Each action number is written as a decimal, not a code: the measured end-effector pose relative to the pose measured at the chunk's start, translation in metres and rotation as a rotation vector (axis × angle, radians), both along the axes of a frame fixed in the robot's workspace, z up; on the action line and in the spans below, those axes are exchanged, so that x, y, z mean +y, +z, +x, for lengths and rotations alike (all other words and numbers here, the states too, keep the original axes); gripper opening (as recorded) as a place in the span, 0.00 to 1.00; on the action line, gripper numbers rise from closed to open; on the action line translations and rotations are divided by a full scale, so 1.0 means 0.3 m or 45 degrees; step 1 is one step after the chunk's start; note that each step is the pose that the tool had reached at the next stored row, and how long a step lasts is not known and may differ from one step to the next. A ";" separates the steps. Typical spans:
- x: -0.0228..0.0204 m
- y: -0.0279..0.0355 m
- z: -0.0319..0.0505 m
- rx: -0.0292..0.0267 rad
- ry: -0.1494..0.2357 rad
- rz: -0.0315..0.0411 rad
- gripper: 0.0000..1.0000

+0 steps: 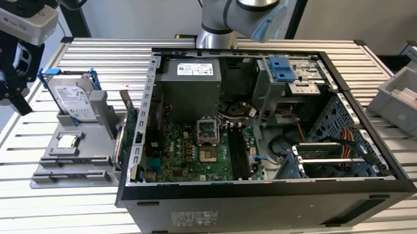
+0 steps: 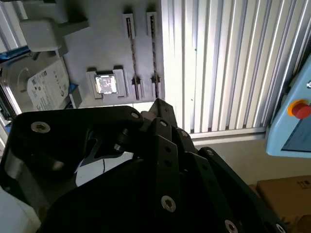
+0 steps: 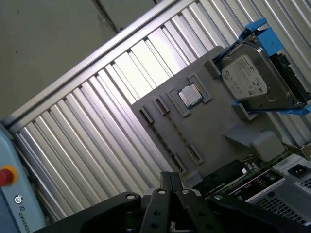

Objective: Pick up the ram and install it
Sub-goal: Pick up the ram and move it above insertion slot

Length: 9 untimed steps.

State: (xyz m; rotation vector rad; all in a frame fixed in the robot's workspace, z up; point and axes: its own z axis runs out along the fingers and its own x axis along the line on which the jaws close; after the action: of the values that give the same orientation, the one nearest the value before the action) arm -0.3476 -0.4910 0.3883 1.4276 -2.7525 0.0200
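Observation:
My gripper (image 1: 17, 105) hangs over the slatted table at the exterior view's left, just beyond the grey parts holder (image 1: 91, 152). Its black fingers (image 3: 165, 180) meet at the tips in both wrist views, shut with nothing between them. The ram is in view. The narrow slots of the holder (image 2: 131, 53) have thin ram sticks in them. On the holder stand a silver hard drive in a blue frame (image 1: 76, 101), a square chip (image 3: 189, 95) and a green card (image 1: 123, 131). The open computer case (image 1: 264, 125) lies beside it, its long dark memory slots (image 1: 239, 152) on the green board.
A grey bin (image 1: 402, 97) holding something orange sits at the exterior view's right. A pale blue box with a red button (image 2: 299, 109) and a cardboard box (image 2: 286, 191) lie past the table edge. The arm's base (image 1: 216, 36) rises behind the case.

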 end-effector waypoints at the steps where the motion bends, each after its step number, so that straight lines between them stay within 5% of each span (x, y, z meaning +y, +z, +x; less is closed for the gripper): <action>1: 0.000 0.000 0.000 0.0001 0.012 -0.0001 0.00; 6: 0.000 0.000 0.001 -0.0002 0.086 0.0007 0.00; 9: 0.000 0.000 0.000 -0.0005 0.141 0.0093 0.00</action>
State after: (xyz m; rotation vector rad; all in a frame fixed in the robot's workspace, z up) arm -0.3475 -0.4909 0.3882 1.5801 -2.6731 0.0137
